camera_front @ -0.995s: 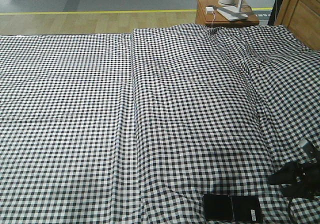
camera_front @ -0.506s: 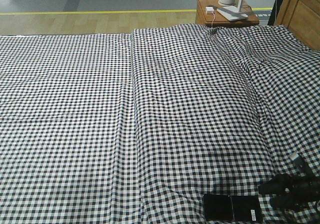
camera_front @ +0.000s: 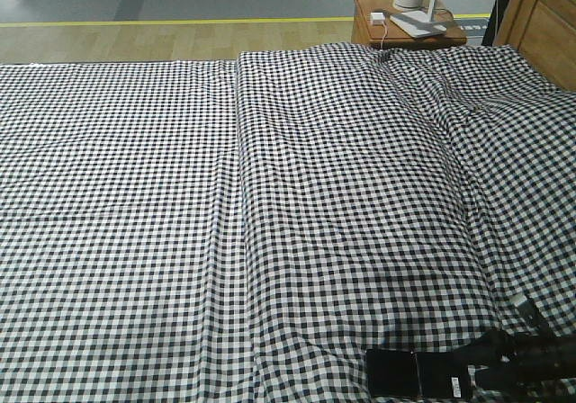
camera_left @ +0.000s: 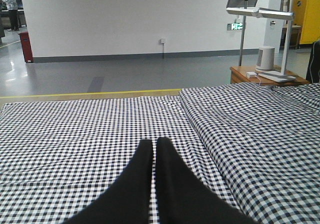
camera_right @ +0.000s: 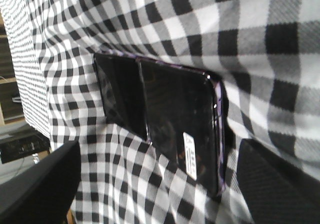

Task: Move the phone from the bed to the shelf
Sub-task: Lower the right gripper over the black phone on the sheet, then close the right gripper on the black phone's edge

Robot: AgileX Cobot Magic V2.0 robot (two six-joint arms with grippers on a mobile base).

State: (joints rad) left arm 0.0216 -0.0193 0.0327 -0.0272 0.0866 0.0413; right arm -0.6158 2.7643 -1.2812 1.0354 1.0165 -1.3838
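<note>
Now the phone (camera_front: 417,373) lies flat on the bed (camera_front: 270,196), close to the bottom edge of the front view and right of centre, its white-sticker end toward the right claw (camera_front: 477,367). That claw stands wide, straddling the phone's short end without gripping it. The left claw (camera_left: 154,145) is held level, pointing forward, pressed together and holding nothing.

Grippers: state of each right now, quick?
Left gripper: shut, holding nothing, held level, pointing forward.
Right gripper: open, at the flat glossy black phone, not yet gripping it.
</note>
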